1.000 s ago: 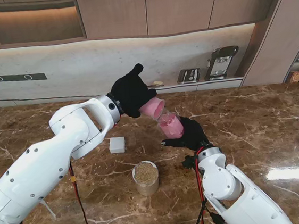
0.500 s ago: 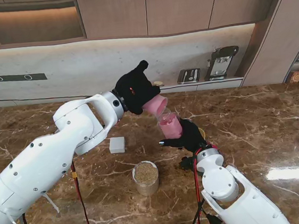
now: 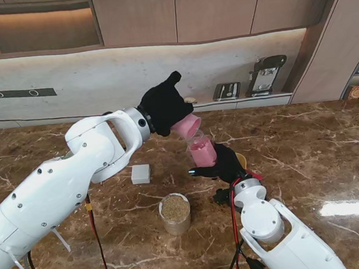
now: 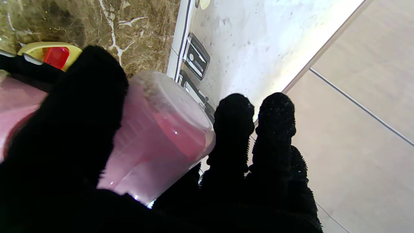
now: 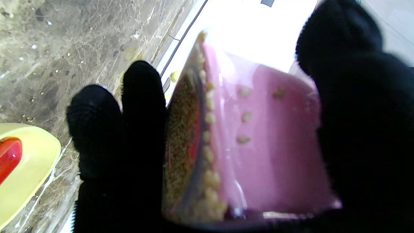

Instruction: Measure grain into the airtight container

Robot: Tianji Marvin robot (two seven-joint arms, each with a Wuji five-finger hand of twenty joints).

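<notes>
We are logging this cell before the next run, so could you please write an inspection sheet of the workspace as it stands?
Surface: brown marble table, a few loose grains near the hands.
Job's things: pink measuring cup tilted over the pink container; grain jar nearer to me, open.
Clutter: white block; yellow-and-red item.
Hands: left hand holds the cup; right hand holds the container.
Cables: red and black leads hang along both arms.
Surroundings: back counter with appliances, wooden cabinets.
</notes>
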